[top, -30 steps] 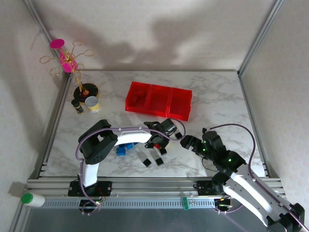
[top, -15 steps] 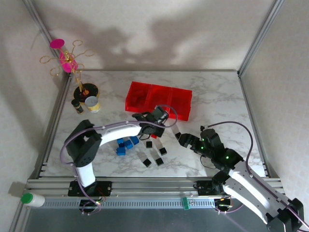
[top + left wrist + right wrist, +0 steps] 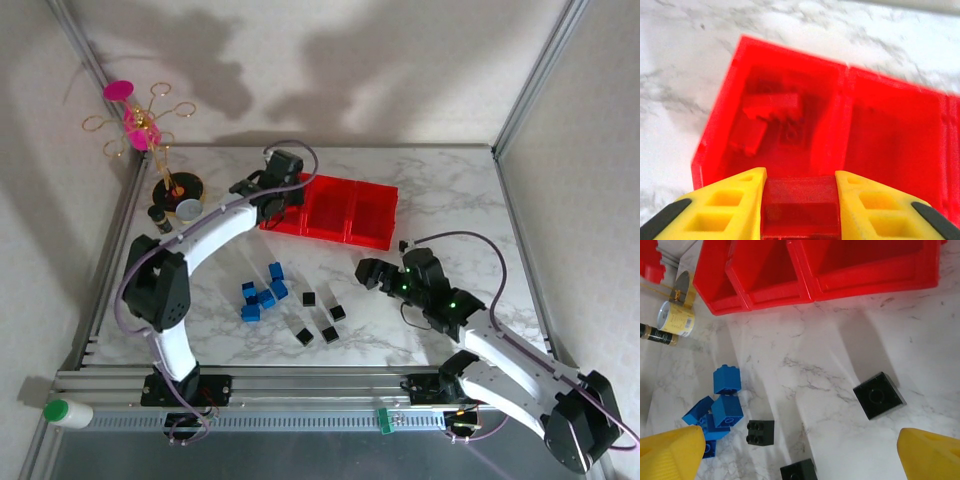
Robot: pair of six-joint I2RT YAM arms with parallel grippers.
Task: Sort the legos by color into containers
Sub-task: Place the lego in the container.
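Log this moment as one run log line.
left hand: shut on red lego at left bin | right hand: open near black legos | blue legos: on table

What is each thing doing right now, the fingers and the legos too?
Left fingers: shut on a red lego.
Right fingers: wide open, empty.
Red lego: gripped, over the left end of the containers.
Containers: open-topped, red legos in the left bin.
Blue legos: loose, clustered on the table.
Black legos: loose, scattered on the table.
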